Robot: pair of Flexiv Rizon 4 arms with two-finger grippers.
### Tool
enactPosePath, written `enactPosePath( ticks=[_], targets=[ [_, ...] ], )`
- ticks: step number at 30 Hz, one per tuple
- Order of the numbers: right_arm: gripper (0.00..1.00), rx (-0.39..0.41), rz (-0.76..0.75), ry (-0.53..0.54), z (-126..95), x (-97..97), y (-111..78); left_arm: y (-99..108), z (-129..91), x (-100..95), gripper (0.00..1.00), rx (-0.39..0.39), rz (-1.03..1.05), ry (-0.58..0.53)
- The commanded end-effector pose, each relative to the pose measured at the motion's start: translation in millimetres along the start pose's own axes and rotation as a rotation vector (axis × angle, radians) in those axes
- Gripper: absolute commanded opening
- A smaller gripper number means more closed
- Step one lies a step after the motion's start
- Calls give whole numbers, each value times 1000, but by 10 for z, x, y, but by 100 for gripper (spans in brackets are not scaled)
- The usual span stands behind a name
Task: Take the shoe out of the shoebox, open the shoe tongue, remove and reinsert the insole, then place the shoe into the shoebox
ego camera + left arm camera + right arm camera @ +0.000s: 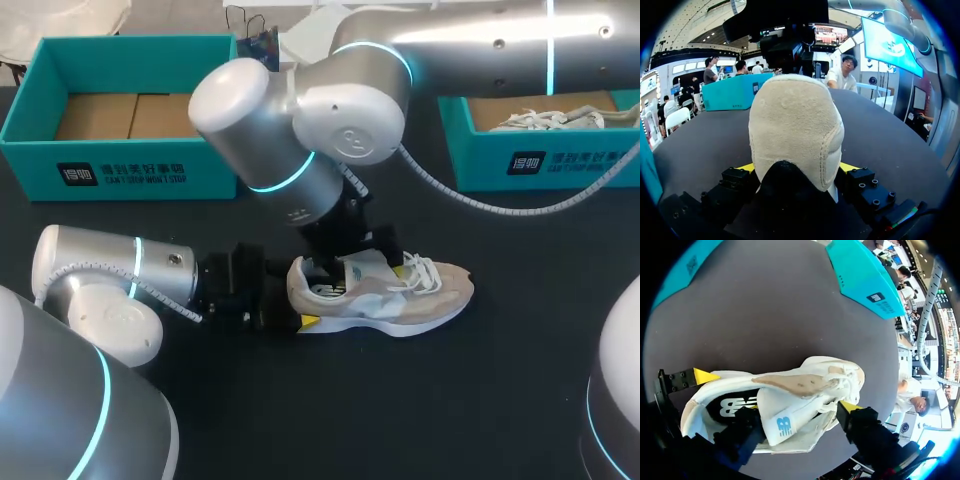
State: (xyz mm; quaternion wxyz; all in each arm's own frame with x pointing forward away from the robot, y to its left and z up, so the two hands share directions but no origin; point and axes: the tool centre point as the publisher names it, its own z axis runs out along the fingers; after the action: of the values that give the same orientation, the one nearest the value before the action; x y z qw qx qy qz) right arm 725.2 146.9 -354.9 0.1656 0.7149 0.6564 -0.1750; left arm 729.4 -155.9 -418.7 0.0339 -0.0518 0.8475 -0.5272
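Beige suede sneaker (pixel 400 295) on black table (pixel 480 400), heel between open jaws of L gripper (pixel 797 169), R gripper (pixel 335 265) over shoe opening, apart or together cannot tell.

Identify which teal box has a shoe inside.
The far-right box: a pale laced shoe lies in it. The far-left box shows only its brown floor.

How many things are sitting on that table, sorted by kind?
Teal shoeboxes: 2 (left shoebox, right shoebox)
Shoes: 2 (shoe on the table, another shoe in the right shoebox)
Total: 4
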Motion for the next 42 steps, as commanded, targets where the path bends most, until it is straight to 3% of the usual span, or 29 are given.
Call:
enactPosePath(
  ticks=[1, 5, 16, 20, 27, 37, 38, 39, 40, 41, 42],
  targets=[
    [0, -13, 34, -2, -31, -58, -56, 10, 24, 14, 0, -4, 0, 2],
    [0, -10, 33, -5, -52, -134, -42, 10, 24, 14, 0, -4, 0, 2],
    [0, -7, 41, 27, -82, -571, 19, 10, 24, 14, 0, -4, 0, 2],
    [0, -3, 39, 54, 15, -785, 90, 10, 24, 14, 0, -4, 0, 2],
    [0, -3, 35, 52, 164, -985, 187, 10, 24, 14, 0, -4, 0, 2],
    [0, 34, 35, 48, 549, -1056, 218, 10, 24, 14, 0, -4, 0, 2],
    [17, 34, 35, 49, 581, -1052, 210, 10, 24, 14, 0, -4, 0, 2],
    [23, 36, 34, 50, 593, -1049, 207, 10, 24, 14, 0, -4, 0, 2],
    [45, 45, 33, 40, 639, -1051, 199, 10, 24, 14, 0, -4, 0, 2],
    [55, 48, 34, 40, 664, -1057, 195, 10, 24, 14, 0, -4, 0, 2],
    [55, 48, 34, 40, 664, -1057, 195, 10, 24, 14, 0, -4, 0, 2]
  ],
)
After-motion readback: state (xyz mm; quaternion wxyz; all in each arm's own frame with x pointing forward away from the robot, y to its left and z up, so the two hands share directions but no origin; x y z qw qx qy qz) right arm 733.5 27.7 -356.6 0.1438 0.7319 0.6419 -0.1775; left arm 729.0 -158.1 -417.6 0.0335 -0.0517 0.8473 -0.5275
